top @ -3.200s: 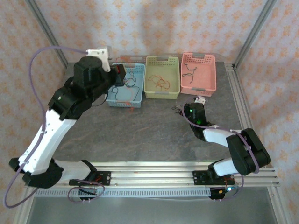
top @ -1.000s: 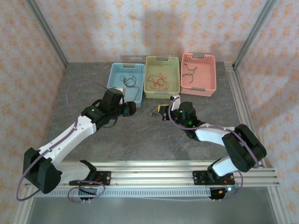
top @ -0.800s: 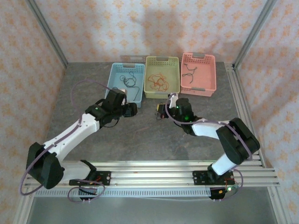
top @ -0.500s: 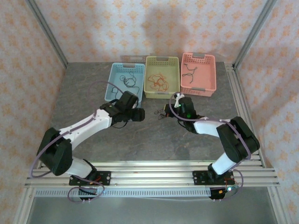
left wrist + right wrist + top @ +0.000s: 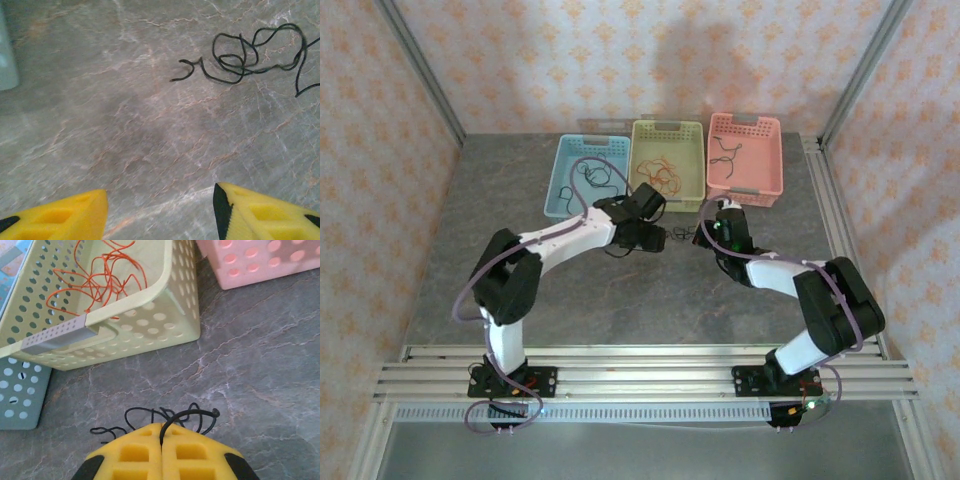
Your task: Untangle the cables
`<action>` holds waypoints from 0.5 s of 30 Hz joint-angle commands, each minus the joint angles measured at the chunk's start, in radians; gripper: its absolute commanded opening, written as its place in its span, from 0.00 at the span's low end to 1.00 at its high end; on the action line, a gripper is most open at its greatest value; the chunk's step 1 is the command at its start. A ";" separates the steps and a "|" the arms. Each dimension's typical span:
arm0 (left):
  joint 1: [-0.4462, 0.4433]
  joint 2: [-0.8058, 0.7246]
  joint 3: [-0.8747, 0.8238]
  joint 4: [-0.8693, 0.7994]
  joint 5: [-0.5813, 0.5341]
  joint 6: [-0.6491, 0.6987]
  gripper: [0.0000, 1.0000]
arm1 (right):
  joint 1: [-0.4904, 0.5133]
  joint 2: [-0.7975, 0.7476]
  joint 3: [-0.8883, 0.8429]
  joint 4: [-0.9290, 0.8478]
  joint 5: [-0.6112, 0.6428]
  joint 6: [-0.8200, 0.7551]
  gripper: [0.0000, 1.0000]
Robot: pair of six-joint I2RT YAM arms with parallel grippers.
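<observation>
From high up and behind the arm bases, the top camera tilts down toward the far wall and takes in the whole table (image 5: 620,300), three baskets (image 5: 592,141) lined up along the back. The left wrist camera is right down near the stone, peering past the left gripper (image 5: 160,205) at the black cables (image 5: 235,62), while the right wrist camera sits just as low, looking over the right gripper (image 5: 161,440) toward the green basket (image 5: 150,325). All three views catch those black cables mid-table, and the top and right wrist views share the baskets.
</observation>
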 commanded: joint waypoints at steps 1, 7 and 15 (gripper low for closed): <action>-0.007 0.064 0.075 -0.097 -0.029 0.032 0.58 | -0.006 -0.023 -0.010 -0.010 0.047 0.010 0.00; -0.006 0.151 0.167 -0.111 -0.004 0.035 0.60 | -0.007 -0.020 -0.009 -0.007 0.044 0.010 0.00; -0.005 0.241 0.306 -0.143 -0.030 0.030 0.60 | -0.008 -0.015 -0.007 -0.002 0.034 0.011 0.00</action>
